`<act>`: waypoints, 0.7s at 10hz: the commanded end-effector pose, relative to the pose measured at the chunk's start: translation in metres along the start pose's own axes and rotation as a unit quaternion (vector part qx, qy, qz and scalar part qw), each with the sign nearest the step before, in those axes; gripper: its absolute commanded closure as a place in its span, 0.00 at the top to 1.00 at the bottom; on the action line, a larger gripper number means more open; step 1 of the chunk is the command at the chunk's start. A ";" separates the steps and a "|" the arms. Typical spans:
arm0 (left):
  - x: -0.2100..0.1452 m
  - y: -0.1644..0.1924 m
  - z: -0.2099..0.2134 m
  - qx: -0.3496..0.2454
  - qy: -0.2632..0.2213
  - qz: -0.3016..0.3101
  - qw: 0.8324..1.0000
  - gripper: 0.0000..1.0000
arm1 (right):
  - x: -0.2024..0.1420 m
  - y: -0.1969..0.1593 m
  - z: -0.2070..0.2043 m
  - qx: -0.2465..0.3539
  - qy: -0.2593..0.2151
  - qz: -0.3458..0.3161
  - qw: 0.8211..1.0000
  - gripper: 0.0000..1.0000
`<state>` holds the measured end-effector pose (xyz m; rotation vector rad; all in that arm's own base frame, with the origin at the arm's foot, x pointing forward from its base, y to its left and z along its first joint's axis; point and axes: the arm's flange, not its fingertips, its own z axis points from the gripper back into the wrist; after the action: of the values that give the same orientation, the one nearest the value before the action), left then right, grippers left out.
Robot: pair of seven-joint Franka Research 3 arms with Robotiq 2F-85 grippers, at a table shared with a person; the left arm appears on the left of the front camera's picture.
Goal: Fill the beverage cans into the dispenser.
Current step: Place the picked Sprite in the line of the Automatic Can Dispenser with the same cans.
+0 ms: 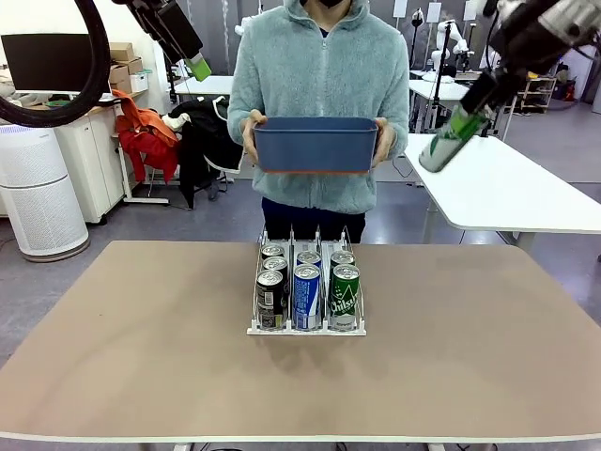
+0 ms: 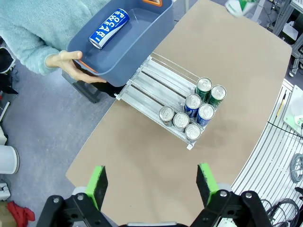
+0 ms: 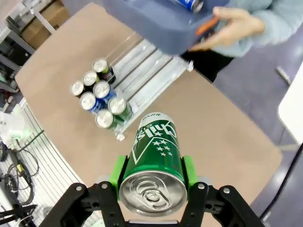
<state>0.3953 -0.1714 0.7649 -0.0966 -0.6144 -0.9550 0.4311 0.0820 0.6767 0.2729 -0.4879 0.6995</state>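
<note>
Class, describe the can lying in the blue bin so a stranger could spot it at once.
At the table's far edge a person holds a dark blue bin. Inside lies one blue-and-white can on its side. The other cans stand upright in the clear rack, bar a green one in the right gripper.

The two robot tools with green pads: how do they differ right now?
The left tool is open and empty; the right tool is shut on a green can. The left tool's pads stand wide apart; the right tool's pads press the can's sides. Both are black with green pads and high above the table.
</note>
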 end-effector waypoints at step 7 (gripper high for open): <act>-0.002 0.001 0.001 0.000 0.000 0.000 1.000 1.00 | -0.098 0.029 -0.076 0.147 0.145 0.055 0.977 0.58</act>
<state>0.3953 -0.1713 0.7649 -0.0965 -0.6145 -0.9550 0.3652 0.0829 0.5544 0.3650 -0.0943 0.8652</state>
